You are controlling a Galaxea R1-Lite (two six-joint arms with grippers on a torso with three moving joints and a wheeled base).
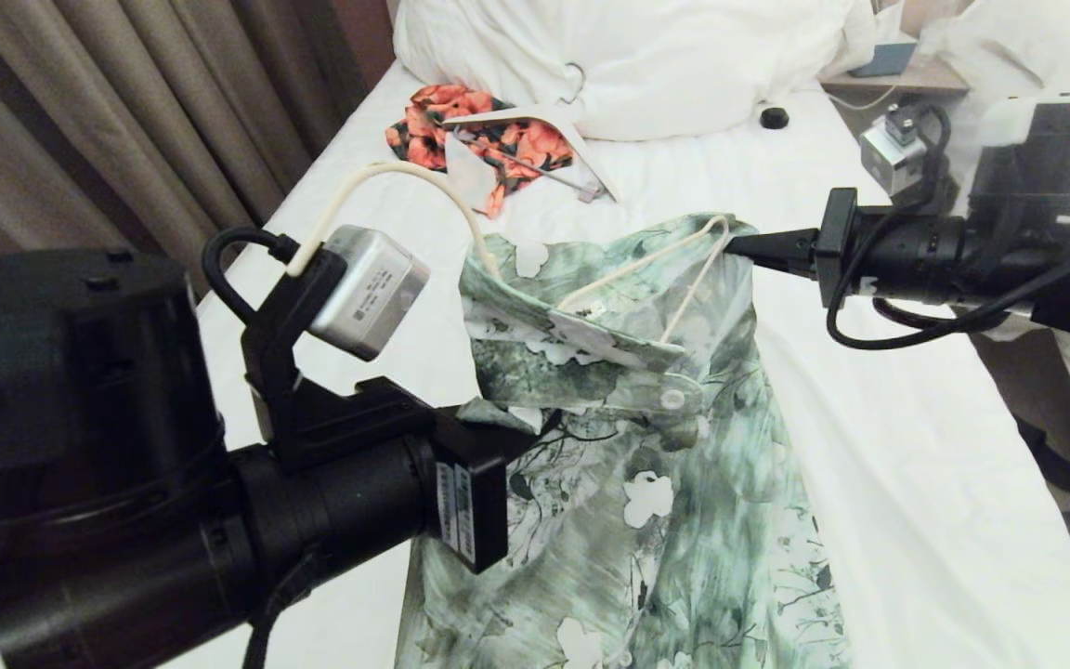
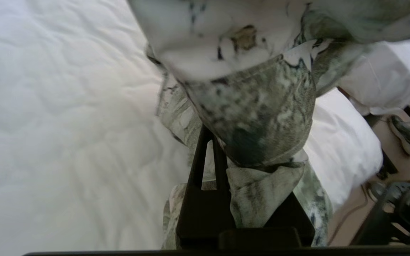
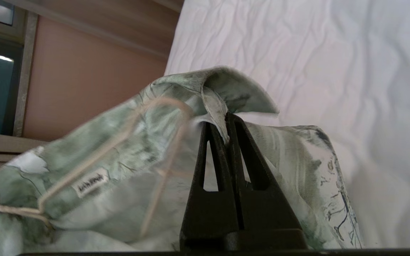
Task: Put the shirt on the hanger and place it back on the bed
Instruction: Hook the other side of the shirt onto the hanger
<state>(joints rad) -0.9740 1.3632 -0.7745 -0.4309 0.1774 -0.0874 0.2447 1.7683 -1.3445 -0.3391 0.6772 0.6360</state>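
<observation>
Green-and-white printed fabric of the shirt (image 1: pixel 628 437) hanging lifted above the bed (image 1: pixel 916 437), stretched between both grippers, lower part trailing down toward the near edge over the white sheet. Left gripper (image 1: pixel 535 423) working at near left, fingers pressed together and pinching a fold of shirt fabric just below the collar; in the left wrist view, same gripper (image 2: pixel 210 142) clamping the cloth, fabric bunching over and around the dark fingers (image 2: pixel 199 160). Right gripper (image 1: pixel 732 244) reaching in from the right, level, fingers fully closed on the shirt's upper edge at the far right shoulder; in the right wrist view, same gripper (image 3: pixel 222 122) nipping a folded seam of the shirt (image 3: pixel 176 142) between its tips. Cream wire hanger (image 1: pixel 674 269) sitting inside the neck opening, one thin arm running from the collar up toward the right gripper, another dropping toward the collar; hook not clearly distinguishable. In the right wrist view, hanger (image 3: pixel 119 142) lying against the inner fabric beside the white neck label (image 3: pixel 90 182). Orange-red floral garment (image 1: pixel 470 139) lying at far left on the bed, flat white hanger (image 1: pixel 544 139) resting on it, just beside the white pillow (image 1: pixel 628 56). Small black round object (image 1: pixel 774 117) sitting on the sheet near the pillow. Curtain (image 1: pixel 80 121) hanging at far left.
</observation>
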